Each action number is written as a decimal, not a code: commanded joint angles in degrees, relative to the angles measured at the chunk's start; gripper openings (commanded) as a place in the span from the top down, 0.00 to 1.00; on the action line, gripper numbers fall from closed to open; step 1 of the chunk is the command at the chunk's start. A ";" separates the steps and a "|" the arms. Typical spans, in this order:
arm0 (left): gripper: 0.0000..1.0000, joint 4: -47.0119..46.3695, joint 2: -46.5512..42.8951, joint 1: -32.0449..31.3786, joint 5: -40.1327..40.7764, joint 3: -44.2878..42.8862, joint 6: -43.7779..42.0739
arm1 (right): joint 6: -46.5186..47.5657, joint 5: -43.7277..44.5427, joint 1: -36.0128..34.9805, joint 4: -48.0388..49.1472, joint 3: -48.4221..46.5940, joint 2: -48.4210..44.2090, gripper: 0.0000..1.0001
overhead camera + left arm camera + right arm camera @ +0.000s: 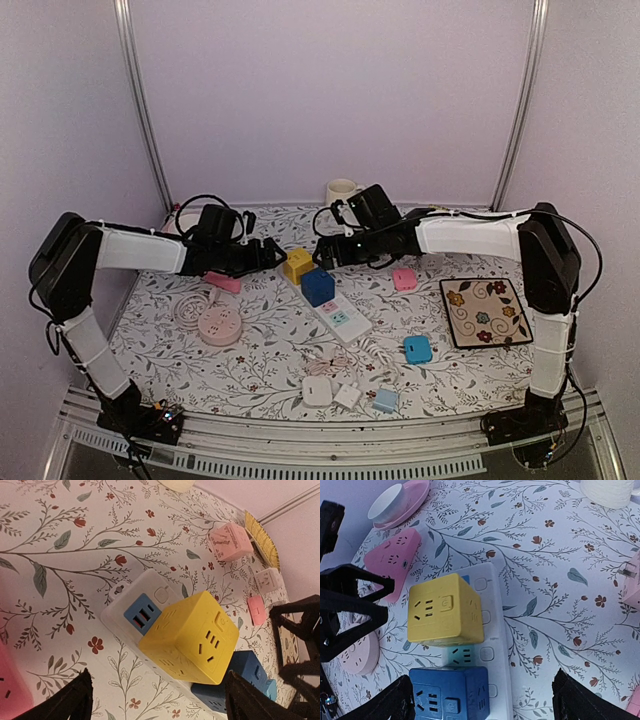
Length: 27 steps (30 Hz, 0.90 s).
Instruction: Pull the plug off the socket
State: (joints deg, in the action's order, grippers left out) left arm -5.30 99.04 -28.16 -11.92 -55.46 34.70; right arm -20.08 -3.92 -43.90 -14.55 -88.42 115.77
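Observation:
A white power strip (338,314) lies mid-table with a yellow cube plug (297,265) and a blue cube plug (318,287) seated in it. My left gripper (275,252) is open just left of the yellow cube. In the left wrist view its jaws (160,705) stand wide apart, with the yellow cube (192,635) and the strip (120,612) ahead. My right gripper (322,252) is open just right of the yellow cube. In the right wrist view its jaws (485,705) stand wide apart above the yellow cube (445,609) and the blue cube (450,695). Neither gripper touches a cube.
A cream mug (342,190) stands at the back. A pink plug (222,283) and a round pink socket (220,326) lie at the left. A small pink adapter (404,279), a floral mat (485,312) and a light blue adapter (417,349) lie at the right. White adapters (318,390) lie near the front.

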 commanded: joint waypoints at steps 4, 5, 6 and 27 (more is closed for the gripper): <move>0.08 -1.03 3.79 0.83 0.99 -3.84 -0.31 | 1.94 6.96 -5.27 -4.46 -1.16 0.27 0.02; 0.08 -0.91 4.33 0.82 1.03 -4.05 -0.37 | 2.21 7.49 -5.77 -4.77 -1.45 0.78 0.03; 0.08 -0.86 5.03 0.82 1.18 -4.26 -0.41 | 2.31 7.97 -6.21 -5.05 -1.79 1.29 0.03; 0.09 -1.47 7.66 0.18 1.01 -2.36 -0.37 | 4.97 15.62 -11.19 -13.69 -13.13 11.39 0.28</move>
State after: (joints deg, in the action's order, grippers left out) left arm -6.98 105.91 -27.94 -11.25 -59.40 34.57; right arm -15.46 9.32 -54.33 -25.98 -99.18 125.12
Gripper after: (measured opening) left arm 0.916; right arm 0.753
